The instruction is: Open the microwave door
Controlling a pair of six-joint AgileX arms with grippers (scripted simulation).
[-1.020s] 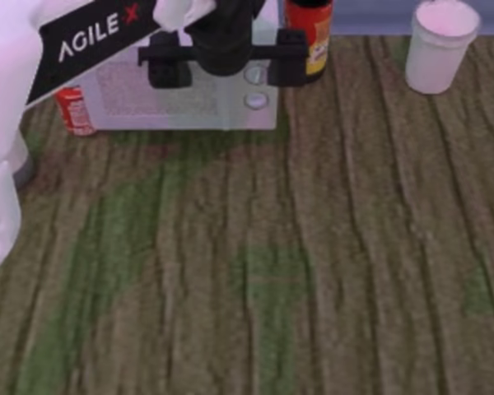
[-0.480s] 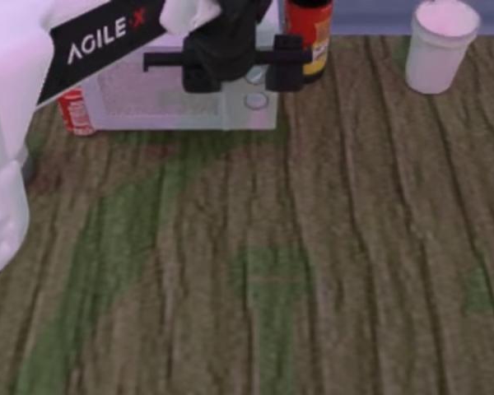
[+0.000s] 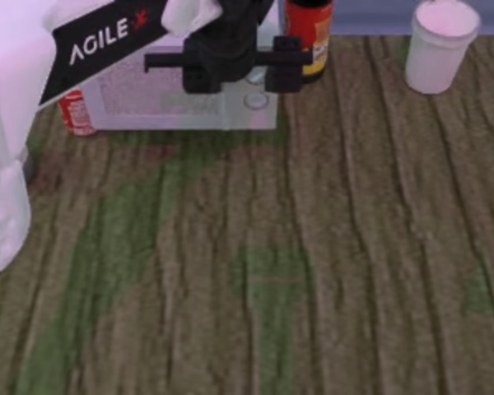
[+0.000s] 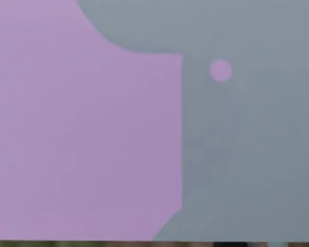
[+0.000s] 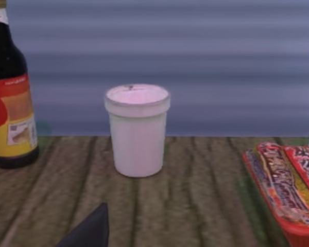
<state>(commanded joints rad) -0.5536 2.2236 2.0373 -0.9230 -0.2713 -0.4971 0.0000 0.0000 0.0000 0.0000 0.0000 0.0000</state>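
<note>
Microwave (image 3: 181, 103) sat at table's (image 3: 313, 263) far left edge, door (image 3: 160, 95) flat against front, apparently shut. Left pincer (image 3: 235, 67) hung over front, by door's right edge near knobs (image 3: 255, 100), fingers (image 3: 284, 64) partly open. Compared w/ a sec ago, slid right and slightly toward table's front, then barely moved. Probably lining up on handle; no pull yet. Left wrist view only flat lavender/grey, too close. Right arm parked off top view, pincer state can't tell.

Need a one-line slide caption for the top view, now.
Left arm's black hand at the front of the boxy pale lavender-white microwave, door closed; dark sauce bottle and white cup to its right.
</note>
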